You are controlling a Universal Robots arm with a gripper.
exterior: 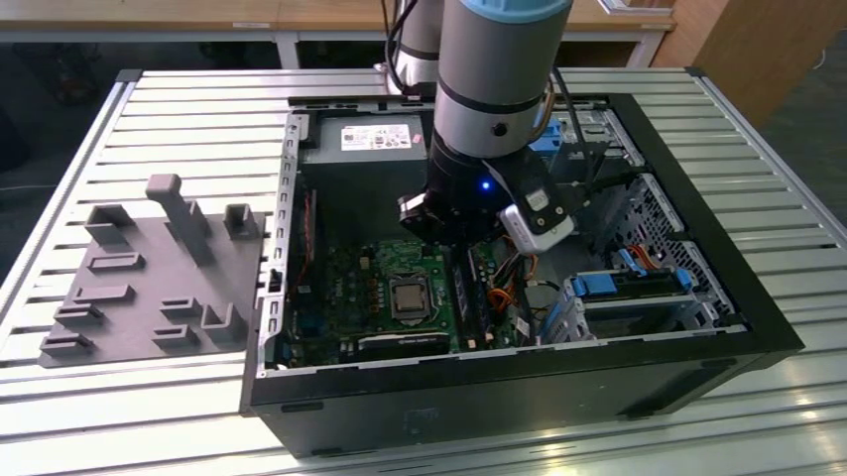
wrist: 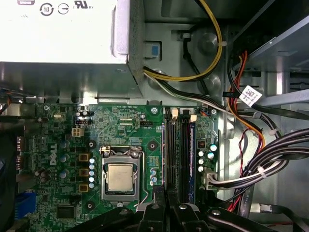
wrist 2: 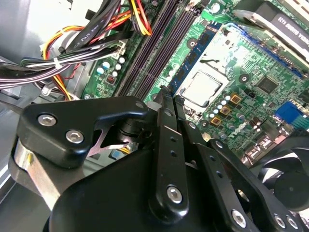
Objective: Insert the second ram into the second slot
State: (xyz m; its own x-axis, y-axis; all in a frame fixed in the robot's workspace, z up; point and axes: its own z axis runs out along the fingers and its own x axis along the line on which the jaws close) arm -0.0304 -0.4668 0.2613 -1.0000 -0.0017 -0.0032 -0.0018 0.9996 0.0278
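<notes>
Your claw [wrist 2: 169, 95] is closed, seemingly empty, over one end of the second ram [wrist 2: 197, 53], which stands just beside the processor [wrist 2: 203, 89]. Press straight down and evenly, so the stick seats level.

You have a white label [exterior: 384, 137] with dark print on top of the power supply [exterior: 320, 151], at the far end of the case. In the first wrist view round approval signs [wrist: 54, 8] stand along that label's edge. A small white tag [wrist: 249, 95] with a printed code hangs among the cables [wrist: 275, 145]. White lettering [wrist: 48, 153] runs along the green motherboard [wrist: 125, 126] beside the processor socket. In the second wrist view more white print sits on a dark cover [wrist 2: 289, 26].
</notes>
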